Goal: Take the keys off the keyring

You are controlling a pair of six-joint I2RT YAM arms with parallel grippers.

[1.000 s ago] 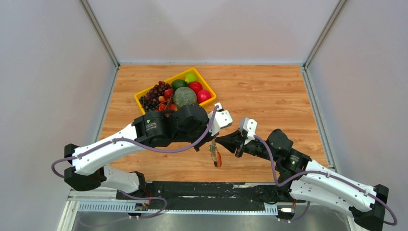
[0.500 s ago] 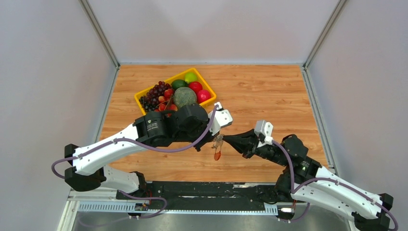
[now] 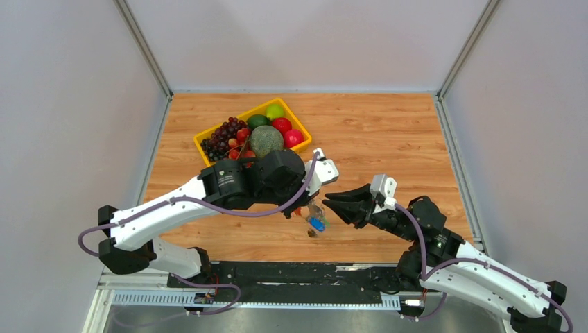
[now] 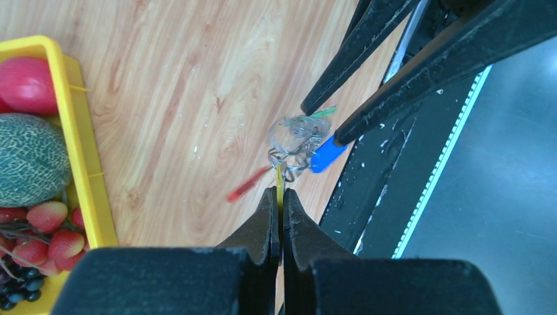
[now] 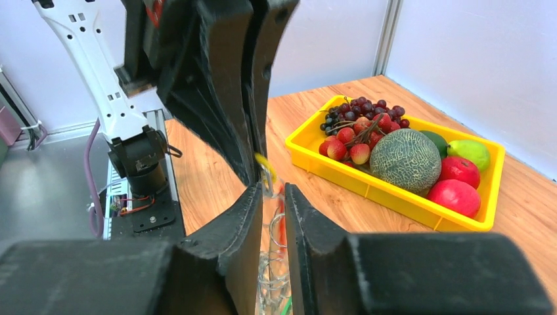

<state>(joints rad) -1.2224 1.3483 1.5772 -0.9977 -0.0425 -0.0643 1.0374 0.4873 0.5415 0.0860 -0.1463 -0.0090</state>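
Pinched shut on yellow key [image 4: 279, 187] with left fingers [image 4: 266, 220], with keyring [image 4: 293, 139] hanging just past those tips. Parted slightly at right fingers [image 4: 334, 77], tips either side of keyring, blue key [image 4: 326, 155] clear of both tips.

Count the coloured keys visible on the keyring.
4: yellow key in the left claw, blue key beside the keyring, green key near the right claw, red key near the left claw. More may be hidden.
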